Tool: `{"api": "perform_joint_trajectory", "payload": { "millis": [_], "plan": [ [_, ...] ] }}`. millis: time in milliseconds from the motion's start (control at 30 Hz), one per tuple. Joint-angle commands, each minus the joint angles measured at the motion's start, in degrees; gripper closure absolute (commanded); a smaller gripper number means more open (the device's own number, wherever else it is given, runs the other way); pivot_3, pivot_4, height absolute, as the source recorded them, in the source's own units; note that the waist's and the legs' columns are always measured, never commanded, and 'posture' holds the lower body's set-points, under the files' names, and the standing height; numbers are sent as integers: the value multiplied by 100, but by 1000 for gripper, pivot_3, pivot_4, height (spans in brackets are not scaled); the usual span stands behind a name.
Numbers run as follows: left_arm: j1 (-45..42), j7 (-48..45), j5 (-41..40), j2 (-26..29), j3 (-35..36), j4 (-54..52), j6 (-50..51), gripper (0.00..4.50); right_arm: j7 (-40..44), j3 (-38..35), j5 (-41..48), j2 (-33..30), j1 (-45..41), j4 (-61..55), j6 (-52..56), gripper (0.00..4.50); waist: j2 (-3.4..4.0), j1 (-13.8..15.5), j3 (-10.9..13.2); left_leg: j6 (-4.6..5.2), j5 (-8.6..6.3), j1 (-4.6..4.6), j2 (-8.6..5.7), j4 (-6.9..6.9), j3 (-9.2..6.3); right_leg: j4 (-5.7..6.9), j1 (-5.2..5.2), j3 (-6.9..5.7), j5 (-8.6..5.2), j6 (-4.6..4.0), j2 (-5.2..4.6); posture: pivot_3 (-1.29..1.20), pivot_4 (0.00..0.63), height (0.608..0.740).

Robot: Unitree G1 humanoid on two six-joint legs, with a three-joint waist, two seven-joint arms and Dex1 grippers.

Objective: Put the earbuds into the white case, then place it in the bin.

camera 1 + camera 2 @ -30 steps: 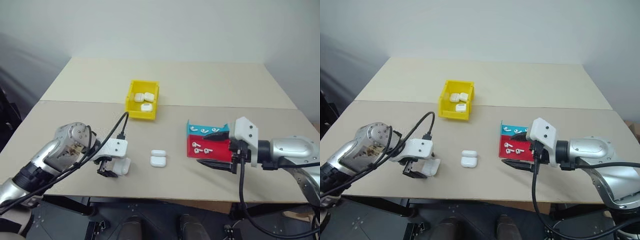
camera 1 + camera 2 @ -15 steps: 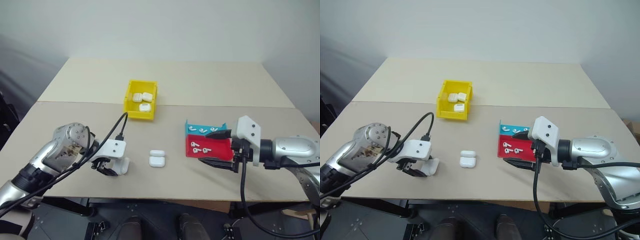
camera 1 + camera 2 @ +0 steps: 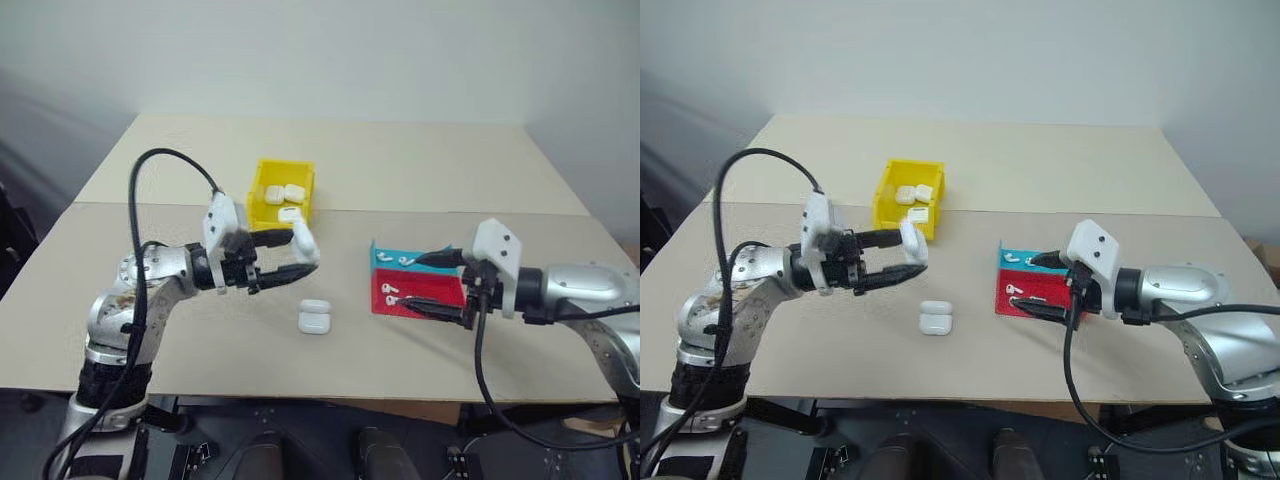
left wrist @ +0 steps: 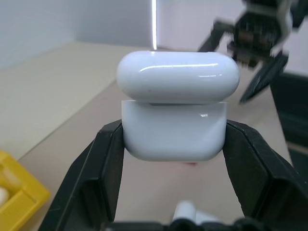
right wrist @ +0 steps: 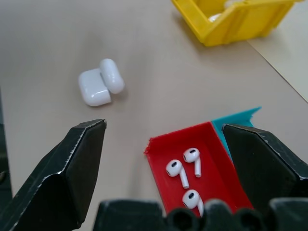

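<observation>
Left gripper [image 3: 283, 255] clamped on white case [image 4: 174, 121], held up off table [image 3: 180, 330] between bin [image 3: 262, 214] and 2nd case [image 3: 314, 317] lying on tabletop. In left wrist view both fingers [image 4: 103, 163] press case's lower body from either side; lid sits slightly offset on top w/ a thin gap, so prob. ajar, can't tell how far. Left arm bent at elbow, gripper approx. level, pointing across toward robot's right, case at the tip. Key relation: earbuds [image 5: 184, 169] lie in red tray [image 5: 224, 185], on the right side, just under right gripper [image 3: 440, 285], well apart from the held case. So right arm much nearer the buds; left arm carries the receiver. Right gripper w/ jaws wide apart, empty, angled down over red tray, teal tray [image 3: 385, 258] just behind it w/ more buds. Three buds seen in red tray via right wrist view, stems lying flat, mostly pointing toward gripper base, none touching fingers. Judgement: next move calls for right gripper to drop onto one bud, pinching across stem, then meet case mid-table. Risk: buds tiny + glossy, easy to slip; lid may need opening wider first.
</observation>
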Motion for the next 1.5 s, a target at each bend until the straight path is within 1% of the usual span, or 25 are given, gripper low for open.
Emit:
{"api": "perform_joint_trajectory", "payload": {
  "millis": [33, 67, 133, 167, 233, 333, 400, 467, 633, 733, 900, 1133, 1300, 1400, 1467, 1500],
  "plan": [
    [-176, 481, -1046, -299, 280, -488, 536, 1724, -163, 521, -465, -245, -583, 131, 543, 0, 0, -29, 0, 0, 0, 2, -1, 1, 0, 4, 0, 2, 0, 0, -1, 0, 150, 740],
    [-222, 524, -1321, -349, 304, -528, 700, 1724, -91, 715, -584, -327, -748, 181, 636, 0, 0, -43, 0, 0, 0, 5, -2, 1, 0, 4, 2, 3, 0, 0, 0, 0, 150, 740],
    [-209, 402, -1721, -427, 293, -642, 698, 1724, 154, 1225, -795, -442, -1241, 384, 899, 0, 0, -81, 0, 0, 0, 10, -4, 0, -1, 12, 0, 7, -1, -1, 0, 0, 150, 740],
    [-184, 287, -1772, -434, 225, -669, 626, 1724, 344, 1509, -916, -470, -1493, 553, 934, 186, 0, -95, 0, 0, 0, 11, -4, 0, -1, 12, -1, 8, -1, -1, 0, 0, 150, 740],
    [-108, 20, -1765, -399, 78, -672, 423, 1724, 654, 2001, -1167, -469, -1908, 876, 943, 638, 0, -109, 0, -1, 0, 18, -5, -6, 0, 9, 3, 12, -2, -2, 1, 0, 150, 740],
    [64, -402, -1497, -348, -161, -648, -63, 1724, 970, 2536, -1473, -295, -2395, 1411, 953, 1659, 0, -106, 0, -1, 0, 26, -9, -10, 8, 5, 7, 14, -2, -2, 1, 0, 150, 740],
    [221, -464, -1398, -358, -209, -663, -324, 1724, 1138, 2904, -1733, -141, -2657, 1728, 952, 2331, 0, -91, 0, -1, 0, 24, -8, -10, 11, 3, 5, 13, -2, -3, 1, 0, 150, 740],
    [369, -526, -1431, -354, -166, -662, -493, 1724, 1290, 3133, -1932, -36, -2806, 1951, 885, 2331, 0, -84, 0, -1, 0, 19, -8, -10, 12, 1, 3, 13, -1, -3, 0, 0, 150, 740],
    [659, -782, -1429, -378, -114, -582, -966, 1724, 1593, 3435, -2292, 174, -3006, 2349, 636, 2331, 1, -65, 0, -1, 0, 7, -6, -11, 9, -10, -2, 7, -1, -3, -1, 0, 150, 740],
    [782, -950, -1239, -330, -214, -447, -1246, 1724, 1702, 3590, -2574, 264, -3020, 2534, 413, 2331, 1, -62, 0, -1, 0, 6, -5, -11, 9, -14, -1, 4, 0, -4, -1, 0, 150, 740],
    [897, -965, -1155, -285, -284, -485, -1409, 1724, 1831, 3654, -2940, 345, -2940, 2786, 11, 2331, 1, -65, 0, -1, 0, 5, -5, -12, 9, -16, -2, 3, 0, -4, -1, 0, 150, 740],
    [955, -899, -1138, -242, -335, -529, -1499, 1724, 1903, 3600, -3222, 557, -2910, 3146, -259, 2331, 2, -67, 0, 0, 0, 7, -4, -13, 9, -14, -1, 3, 0, -4, 0, 0, 150, 740],
    [957, -889, -1117, -205, -342, -512, -1529, 1724, 2040, 3610, -3390, 596, -2845, 3226, -370, 2331, 2, -67, 0, -1, 0, 10, -4, -13, 9, -14, 3, 3, 0, -4, 0, 0, 150, 740],
    [954, -904, -1123, -184, -326, -500, -1535, 1724, 2114, 3587, -3435, 554, -2738, 3131, -397, 2913, 2, -67, 0, -1, 0, 11, -3, -13, 9, -15, 4, 2, 0, -4, 0, 0, 150, 740],
    [940, -910, -1129, -174, -317, -484, -1534, 1724, 2156, 3544, -3476, 552, -2683, 3070, -377, 3564, 2, -65, 0, -1, 0, 11, -3, -12, 8, -16, 5, 1, 0, -4, -1, 0, 150, 740],
    [928, -913, -1128, -172, -320, -470, -1537, 1724, 2169, 3520, -3498, 558, -2664, 3051, -366, 3791, 2, -64, 0, -1, 0, 12, -3, -12, 8, -16, 6, 1, 0, -4, -1, 0, 150, 740]
  ]
}}
